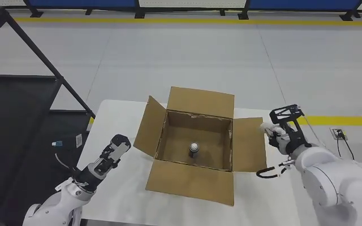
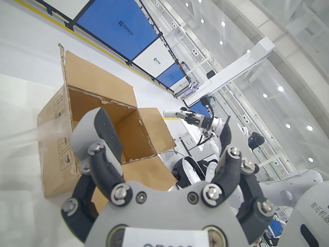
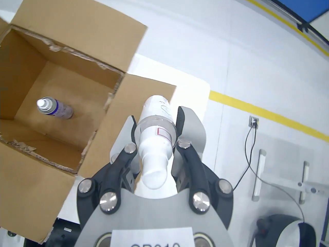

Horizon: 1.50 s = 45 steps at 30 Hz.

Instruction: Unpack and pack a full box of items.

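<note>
An open cardboard box (image 1: 218,104) (image 2: 102,83) (image 3: 77,21) stands mid-table with all flaps folded out. A small purple spray bottle (image 1: 194,149) (image 3: 55,108) stands upright on its floor. My right gripper (image 1: 272,131) (image 3: 155,119) hovers just beyond the box's right flap, shut on a white spray bottle (image 3: 155,140) (image 1: 266,127) (image 2: 171,113) that lies lengthwise between the fingers. My left gripper (image 1: 120,142) (image 2: 164,127) is open and holds nothing, left of the box above the table.
The white table (image 1: 119,181) has bare surface to the left of the box and in front of it. A black frame (image 1: 39,56) rises off the table's left side. A cable and wall socket (image 3: 253,122) sit on the floor to the right.
</note>
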Each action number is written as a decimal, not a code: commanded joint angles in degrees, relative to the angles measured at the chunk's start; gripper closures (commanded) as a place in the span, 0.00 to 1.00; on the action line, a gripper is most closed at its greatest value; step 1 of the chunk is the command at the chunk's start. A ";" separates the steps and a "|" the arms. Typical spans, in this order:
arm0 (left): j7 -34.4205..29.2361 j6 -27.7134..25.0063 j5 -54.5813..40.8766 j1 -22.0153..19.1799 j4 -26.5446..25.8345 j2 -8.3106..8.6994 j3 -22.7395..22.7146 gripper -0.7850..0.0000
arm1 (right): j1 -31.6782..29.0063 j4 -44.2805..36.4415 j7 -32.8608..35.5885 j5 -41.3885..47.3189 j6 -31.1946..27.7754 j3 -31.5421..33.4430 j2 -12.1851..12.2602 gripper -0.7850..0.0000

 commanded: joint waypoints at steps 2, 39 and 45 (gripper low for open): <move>-0.10 -0.04 0.34 0.03 -0.02 0.16 0.62 0.00 | -3.30 1.89 -0.20 2.68 -0.93 4.66 0.20 1.00; 4.30 -0.93 2.16 2.70 -1.85 1.89 1.94 0.00 | 23.00 44.05 4.71 3.95 -10.80 -17.23 -1.64 1.00; 4.64 -1.14 1.66 3.24 -1.85 2.16 1.51 0.00 | 25.99 47.00 4.57 4.21 -10.31 -20.09 -2.36 1.00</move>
